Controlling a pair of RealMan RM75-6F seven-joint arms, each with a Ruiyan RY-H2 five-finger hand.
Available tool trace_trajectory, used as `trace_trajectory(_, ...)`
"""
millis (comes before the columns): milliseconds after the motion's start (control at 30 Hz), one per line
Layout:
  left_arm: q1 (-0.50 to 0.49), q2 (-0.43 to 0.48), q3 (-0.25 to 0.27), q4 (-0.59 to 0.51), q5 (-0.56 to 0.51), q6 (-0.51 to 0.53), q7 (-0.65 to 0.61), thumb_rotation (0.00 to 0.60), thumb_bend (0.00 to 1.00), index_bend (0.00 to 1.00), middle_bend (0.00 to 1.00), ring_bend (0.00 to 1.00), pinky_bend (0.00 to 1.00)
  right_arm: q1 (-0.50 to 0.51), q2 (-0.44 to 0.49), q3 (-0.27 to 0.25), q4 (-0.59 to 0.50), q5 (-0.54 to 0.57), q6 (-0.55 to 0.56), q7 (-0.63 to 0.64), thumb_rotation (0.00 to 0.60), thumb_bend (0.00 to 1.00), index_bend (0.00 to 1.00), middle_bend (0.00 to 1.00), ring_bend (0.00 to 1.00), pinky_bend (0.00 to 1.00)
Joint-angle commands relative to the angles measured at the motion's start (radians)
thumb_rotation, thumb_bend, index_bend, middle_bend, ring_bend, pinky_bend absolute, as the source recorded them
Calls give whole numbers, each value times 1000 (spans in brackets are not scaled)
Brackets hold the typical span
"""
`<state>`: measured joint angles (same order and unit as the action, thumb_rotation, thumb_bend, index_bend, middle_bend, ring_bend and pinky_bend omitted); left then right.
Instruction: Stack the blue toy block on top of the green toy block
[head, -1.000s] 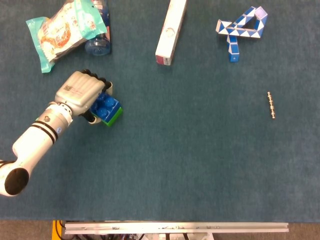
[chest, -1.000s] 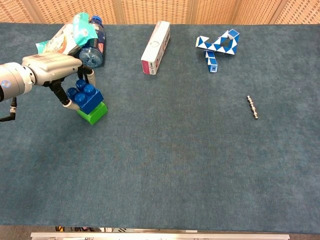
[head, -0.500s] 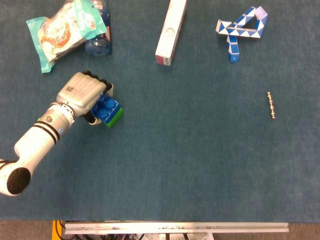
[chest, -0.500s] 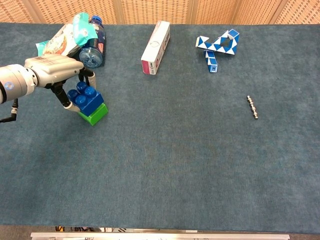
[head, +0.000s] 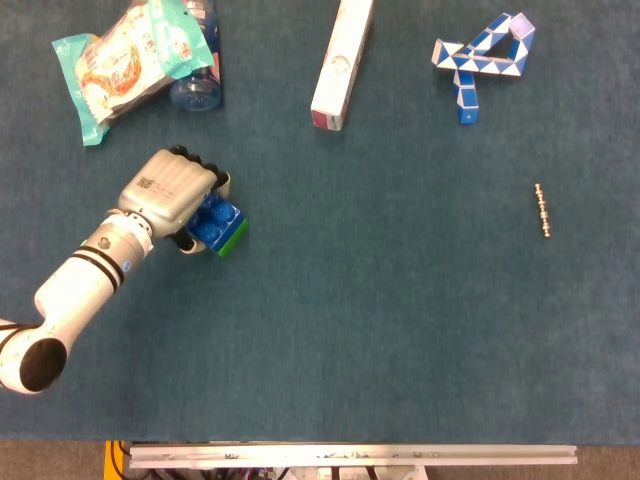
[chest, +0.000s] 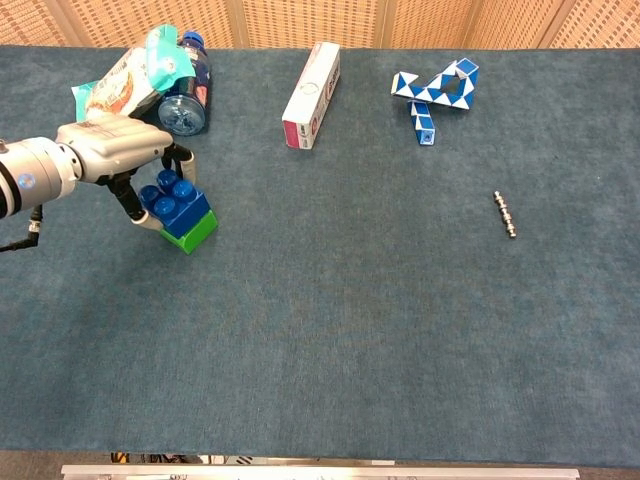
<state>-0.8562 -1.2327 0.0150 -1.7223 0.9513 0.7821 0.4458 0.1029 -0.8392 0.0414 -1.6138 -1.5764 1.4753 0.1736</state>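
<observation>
The blue toy block (head: 216, 220) (chest: 172, 203) sits on top of the green toy block (head: 235, 238) (chest: 196, 232) at the left of the table. My left hand (head: 172, 192) (chest: 118, 148) is over the pair, its fingers curled down around the blue block's sides and gripping it. Much of the blue block is hidden under the hand in the head view. The green block rests on the cloth. My right hand shows in neither view.
A snack bag (head: 125, 52) and a blue bottle (head: 197, 92) lie just behind the hand. A long white box (head: 340, 62), a blue-and-white twist toy (head: 482, 52) and a small bead chain (head: 542, 210) lie further right on the blue cloth (head: 400, 320).
The left hand has pushed the blue block down onto the green one and shifted slightly right; the stack has slid a little towards the front right.
</observation>
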Motion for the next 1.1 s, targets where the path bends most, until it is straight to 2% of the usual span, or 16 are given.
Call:
trace_trajectory(33, -1, -3, 2, 4, 2, 1, 0, 600, 156, 412, 419, 283, 199, -1, 0, 0, 1, 0, 0, 1, 600, 159, 248, 287, 278, 356)
trace_trajectory(500, -6, -12, 10, 11, -10, 2, 7, 600, 156, 406, 419, 282, 199, -5, 0, 0, 4, 1, 5, 6, 600, 159, 248, 287, 277, 357)
trace_trajectory(633, -8, -6, 13, 9, -10, -9, 0, 600, 156, 347, 405, 278, 199, -8, 0, 0, 4, 1, 8, 5, 600, 158, 248, 287, 277, 357)
trace_trajectory(767, -13, 0, 17, 4, -19, -24, -7, 600, 156, 216, 297, 239, 199, -9, 0, 1, 4, 0, 10, 5, 600, 158, 248, 287, 277, 357)
trace_trajectory(933, -13, 7, 19, -2, -21, -28, -17, 600, 156, 29, 111, 121, 199, -8, -1, 1, 4, -1, 10, 5, 600, 159, 248, 287, 277, 357)
trace_trajectory(1100, -14, 23, 17, -16, -28, -27, -27, 600, 156, 0, 23, 52, 196, -10, -2, 1, 6, 2, 10, 5, 600, 159, 248, 287, 277, 357)
